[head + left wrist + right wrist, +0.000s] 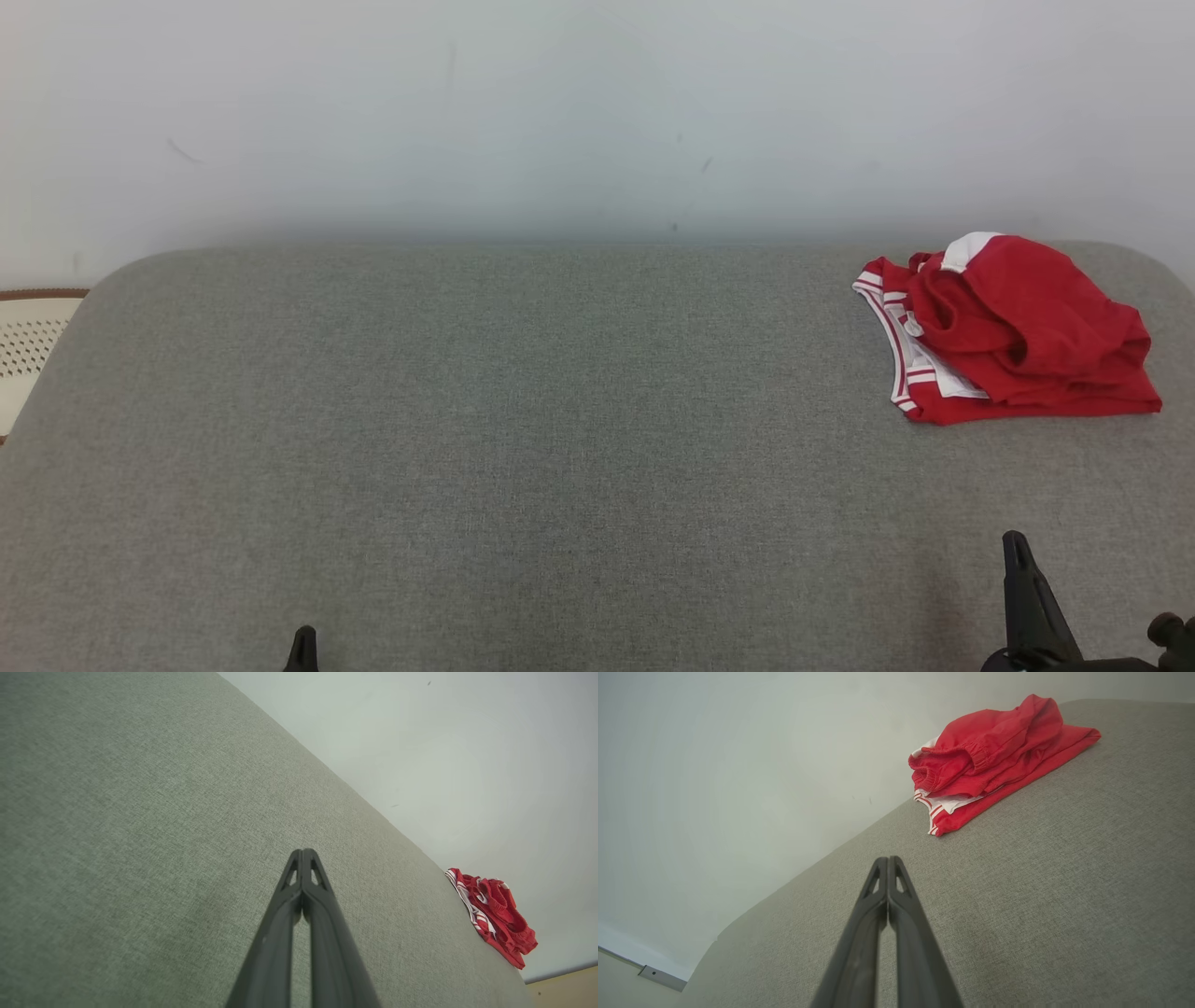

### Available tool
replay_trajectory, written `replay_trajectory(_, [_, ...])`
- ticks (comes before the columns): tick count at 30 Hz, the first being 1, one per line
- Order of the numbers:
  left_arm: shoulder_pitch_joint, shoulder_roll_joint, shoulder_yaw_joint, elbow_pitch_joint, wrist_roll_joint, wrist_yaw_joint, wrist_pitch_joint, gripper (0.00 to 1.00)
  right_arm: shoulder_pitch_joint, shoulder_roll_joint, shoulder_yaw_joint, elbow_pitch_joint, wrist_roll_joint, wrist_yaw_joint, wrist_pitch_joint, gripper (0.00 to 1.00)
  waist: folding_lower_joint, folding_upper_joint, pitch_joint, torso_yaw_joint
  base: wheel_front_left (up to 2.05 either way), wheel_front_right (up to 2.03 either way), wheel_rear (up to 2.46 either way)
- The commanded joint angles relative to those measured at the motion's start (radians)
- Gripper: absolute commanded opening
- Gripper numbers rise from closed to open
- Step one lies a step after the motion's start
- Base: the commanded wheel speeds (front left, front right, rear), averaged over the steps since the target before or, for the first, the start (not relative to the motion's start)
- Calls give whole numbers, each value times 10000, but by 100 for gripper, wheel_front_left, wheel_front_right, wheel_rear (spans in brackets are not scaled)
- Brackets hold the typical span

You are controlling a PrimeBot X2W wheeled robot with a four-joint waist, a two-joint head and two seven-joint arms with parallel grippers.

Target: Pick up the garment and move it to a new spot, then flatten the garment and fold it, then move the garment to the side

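The red garment (pixel 1022 331), shorts by the look of the elastic waistband, lies bunched and loosely folded at the far right of the grey fabric-covered counter (pixel 523 420), close to the pale wall (pixel 560 112). White bands with red stripes run along its left edge. A white patch sits at its top fold; it may be a label or just trim, and it is too small to read.

In the head view the right jaws rise from the lower right corner, nearer the robot than the garment and well apart from it, with bare grey fabric between. The left jaws show only as a dark tip at the bottom edge, left of centre, far from the garment across the counter.

In the right wrist view the right jaws are pressed together, tips meeting, and the garment (pixel 994 756) lies beyond them, up and to the right. In the left wrist view the left jaws are likewise together and empty, and the garment (pixel 495 914) is small at the counter's far edge.
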Motion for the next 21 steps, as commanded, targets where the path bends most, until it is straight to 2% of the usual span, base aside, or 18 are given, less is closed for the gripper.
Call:
replay_trajectory(1, [-252,94,94,-65,-525,-112,64,0,-178,-116,-46,-18,594,-1,36,0,0,0,3,5,0,0,0])
replay_trajectory(21, [-389,99,339,215,-3022,-620,513,0,-372,-247,-230,435,3542,-1,316,0,0,0,33,49,0,0,0])
